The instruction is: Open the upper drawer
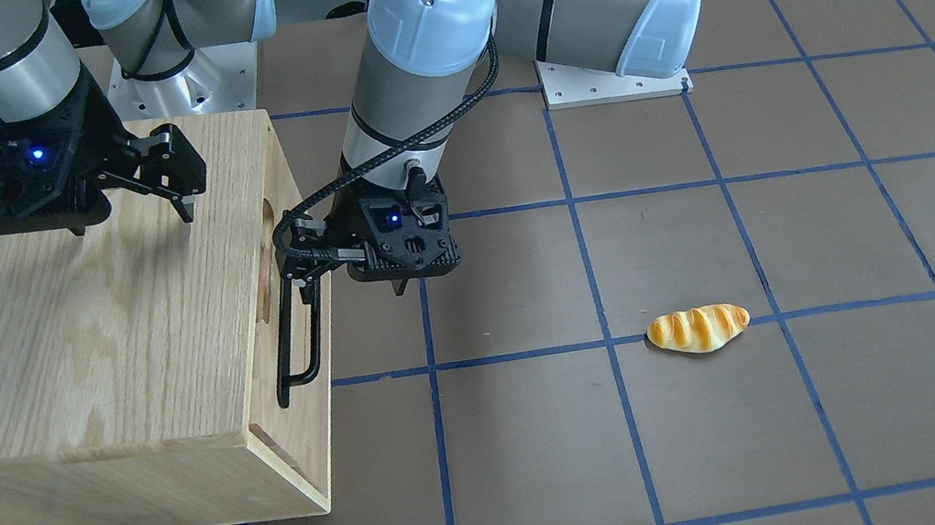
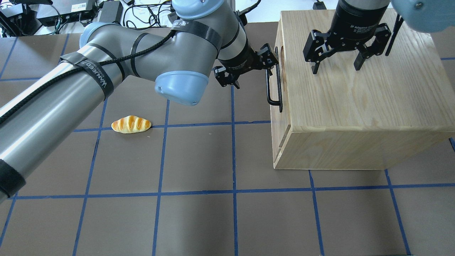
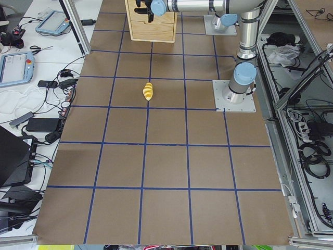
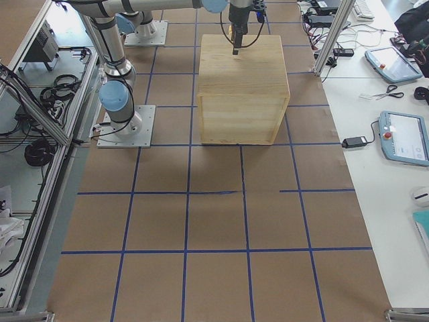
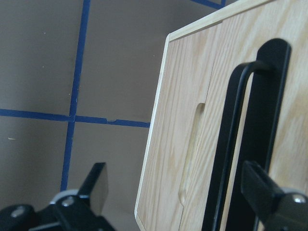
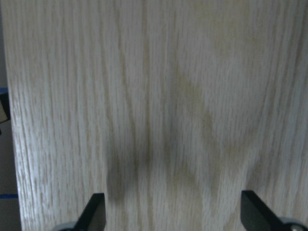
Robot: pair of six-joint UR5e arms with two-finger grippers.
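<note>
The upper drawer's front (image 1: 289, 233) sits flush in the oak cabinet (image 2: 355, 99), on the side facing my left arm. Its black bar handle (image 2: 274, 85) sticks out from the front. My left gripper (image 2: 254, 74) is open at the handle's far end. In the left wrist view the handle (image 5: 232, 144) lies between the two fingers, close to the right-hand finger (image 5: 269, 197), next to the oblong cutout (image 5: 192, 154). My right gripper (image 2: 336, 69) is open and empty just above the cabinet's top, and its wrist view shows only wood grain (image 6: 159, 96).
A toy bread roll (image 2: 131, 124) lies on the brown, blue-taped table to the left of the cabinet, apart from both arms. The left arm's elbow (image 2: 181, 85) hangs over the table between the roll and the cabinet.
</note>
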